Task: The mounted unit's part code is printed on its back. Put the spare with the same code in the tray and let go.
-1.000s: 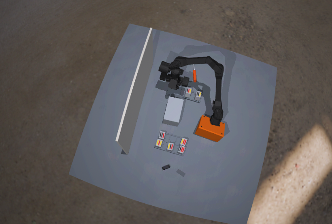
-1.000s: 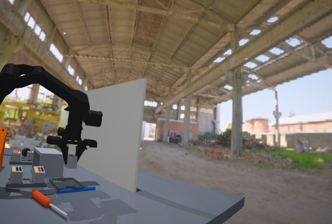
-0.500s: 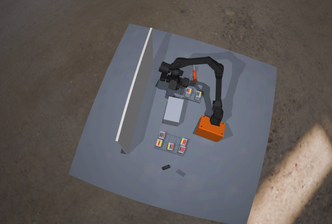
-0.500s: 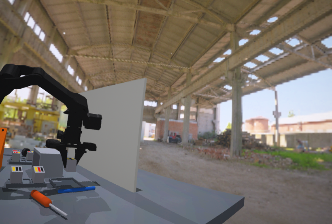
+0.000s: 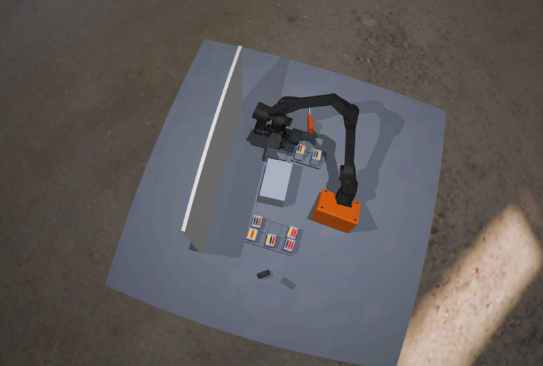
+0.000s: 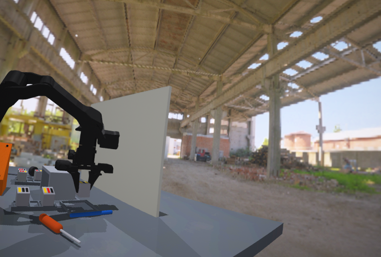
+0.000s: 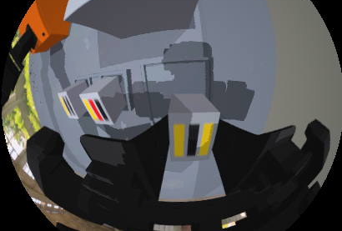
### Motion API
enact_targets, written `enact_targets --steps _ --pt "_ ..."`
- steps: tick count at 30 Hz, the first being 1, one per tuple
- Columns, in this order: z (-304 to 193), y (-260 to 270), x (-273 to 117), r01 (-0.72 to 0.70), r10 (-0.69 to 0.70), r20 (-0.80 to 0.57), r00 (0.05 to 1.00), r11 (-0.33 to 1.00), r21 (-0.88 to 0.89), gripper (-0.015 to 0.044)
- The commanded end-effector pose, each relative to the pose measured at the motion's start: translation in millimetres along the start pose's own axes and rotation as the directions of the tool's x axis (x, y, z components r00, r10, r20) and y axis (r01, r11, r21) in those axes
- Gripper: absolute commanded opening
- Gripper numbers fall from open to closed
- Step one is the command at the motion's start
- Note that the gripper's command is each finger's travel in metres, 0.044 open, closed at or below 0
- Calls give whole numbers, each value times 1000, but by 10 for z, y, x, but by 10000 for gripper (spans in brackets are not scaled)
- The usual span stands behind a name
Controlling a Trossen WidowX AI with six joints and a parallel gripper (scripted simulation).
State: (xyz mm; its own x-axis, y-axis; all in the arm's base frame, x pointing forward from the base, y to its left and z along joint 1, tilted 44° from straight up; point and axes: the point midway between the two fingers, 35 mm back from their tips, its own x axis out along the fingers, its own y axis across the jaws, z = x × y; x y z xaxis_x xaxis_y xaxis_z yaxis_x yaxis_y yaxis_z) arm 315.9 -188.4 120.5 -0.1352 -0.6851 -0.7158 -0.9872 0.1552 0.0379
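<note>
In the top view, the arm covers the pincer's tips (image 5: 275,140) and what they hold. In the exterior view, the left edge cuts the orange base (image 6: 4,168). Stripes on far blocks (image 6: 22,174) are too small to read.
</note>
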Motion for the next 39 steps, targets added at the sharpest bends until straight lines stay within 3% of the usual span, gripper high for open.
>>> enact_targets --steps 1,34,39 --pt "7 2 31 2 -2 6 1000 1000 -4 0" --pt "-4 56 305 -2 2 6 1000 1000 0 0" --pt "-11 54 282 -4 4 1 1000 1000 4 131"
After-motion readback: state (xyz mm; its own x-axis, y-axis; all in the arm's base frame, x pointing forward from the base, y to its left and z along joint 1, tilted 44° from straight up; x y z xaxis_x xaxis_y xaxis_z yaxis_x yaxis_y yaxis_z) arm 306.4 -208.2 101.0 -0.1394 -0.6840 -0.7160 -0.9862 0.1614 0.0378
